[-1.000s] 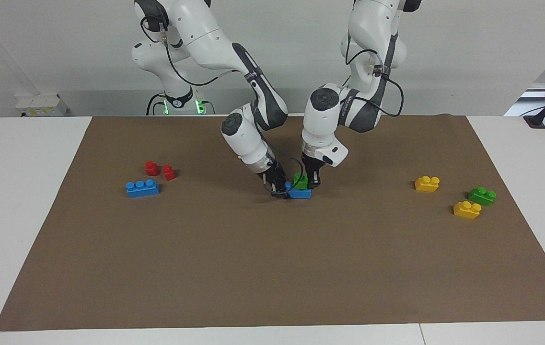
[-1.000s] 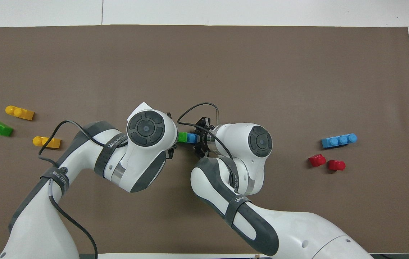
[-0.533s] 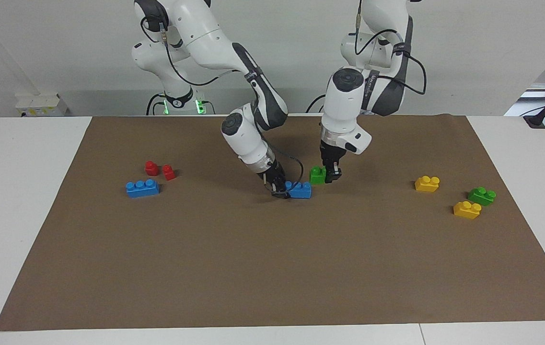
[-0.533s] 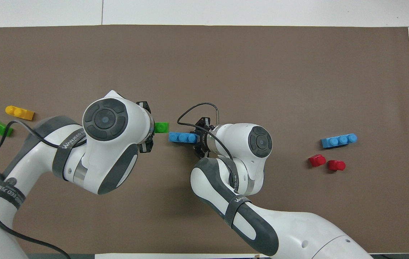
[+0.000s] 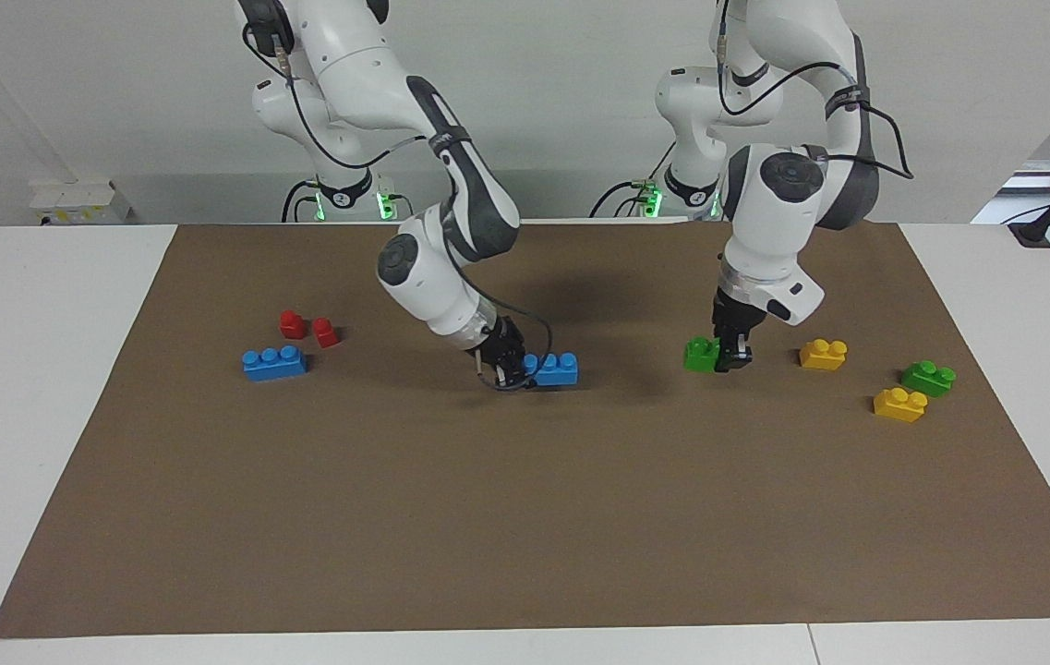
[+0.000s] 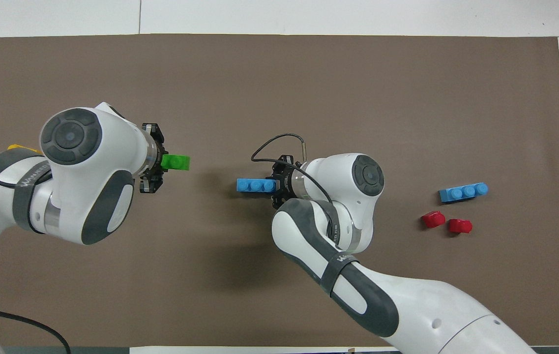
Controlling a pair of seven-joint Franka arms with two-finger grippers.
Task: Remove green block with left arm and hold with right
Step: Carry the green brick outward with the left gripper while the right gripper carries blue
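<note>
My left gripper (image 5: 730,356) is shut on the green block (image 5: 700,355), a two-stud brick, and holds it low over the brown mat toward the left arm's end; both also show in the overhead view, the gripper (image 6: 159,164) and the block (image 6: 177,162). My right gripper (image 5: 511,369) is shut on one end of a blue three-stud brick (image 5: 555,368) at the mat's middle, a little above the mat; the overhead view shows this gripper (image 6: 279,183) and brick (image 6: 255,185). The green block and the blue brick are well apart.
Near the left arm's end of the brown mat (image 5: 525,517) lie two yellow bricks (image 5: 823,354) (image 5: 899,404) and a second green block (image 5: 928,378). Toward the right arm's end lie another blue brick (image 5: 274,362) and two red pieces (image 5: 292,323) (image 5: 325,332).
The left gripper pulled the green block off the blue brick and carried it toward the left arm's end. The right gripper, still on the blue brick, shifted slightly toward its own end.
</note>
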